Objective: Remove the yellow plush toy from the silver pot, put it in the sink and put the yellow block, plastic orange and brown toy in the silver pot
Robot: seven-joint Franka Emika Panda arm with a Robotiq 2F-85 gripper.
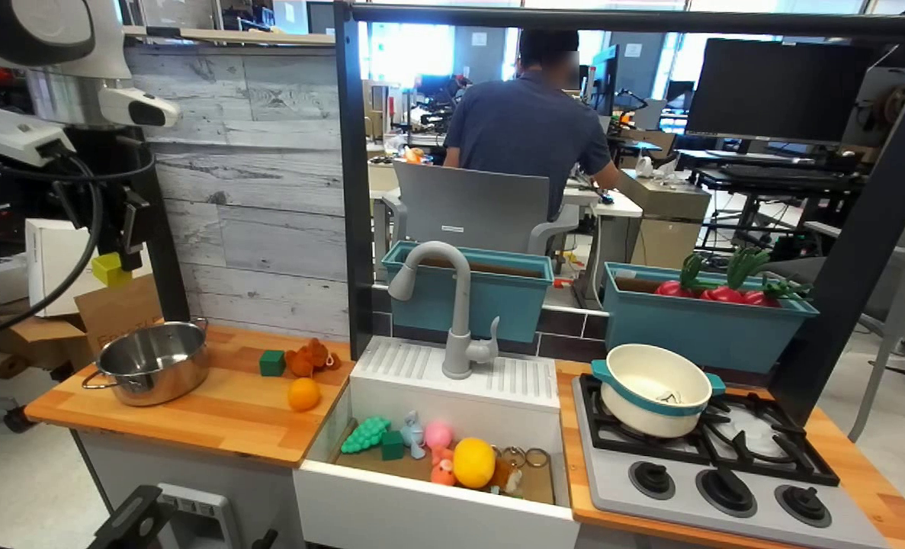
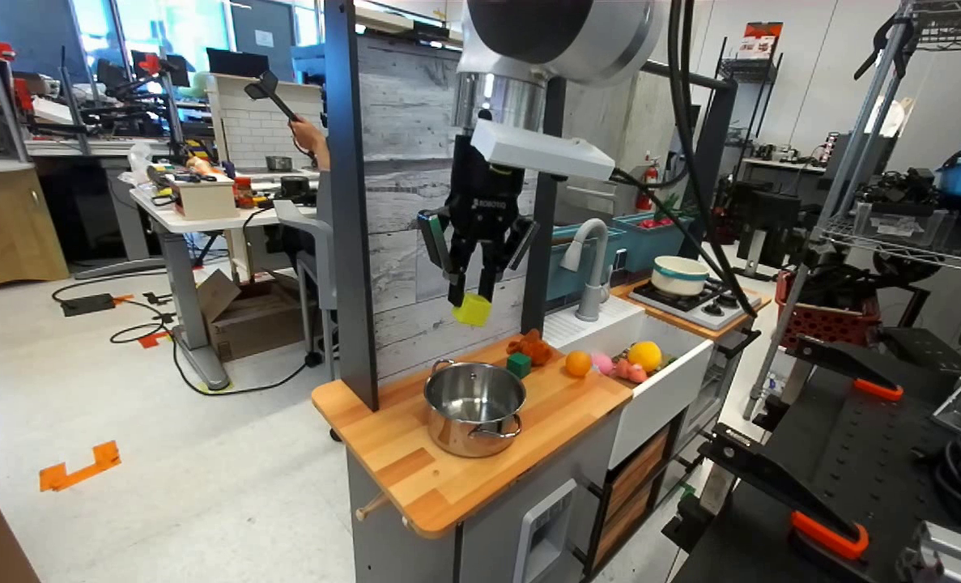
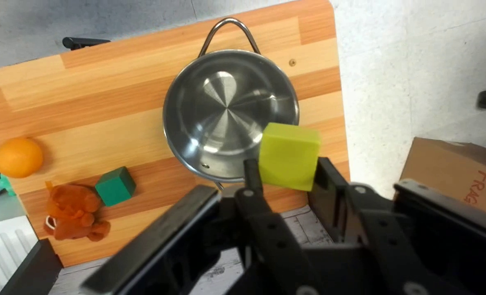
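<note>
Yellow block (image 3: 290,157) is pinched by your gripper (image 2: 473,300) above the pot (image 3: 226,110), seemingly (depth is hard to read) off its middle; centre it first, lower it gently, then release.

One yellow block (image 3: 290,159), one plastic orange (image 1: 303,394), two green cubes (image 1: 272,364), three stove knobs (image 1: 726,490)

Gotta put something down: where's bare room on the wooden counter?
Broad bare patch: between the silver pot and plastic orange. Narrow one: between pot and the end of the counter away from the sink. Crowded: where green block, brown toy and orange cluster.
</note>
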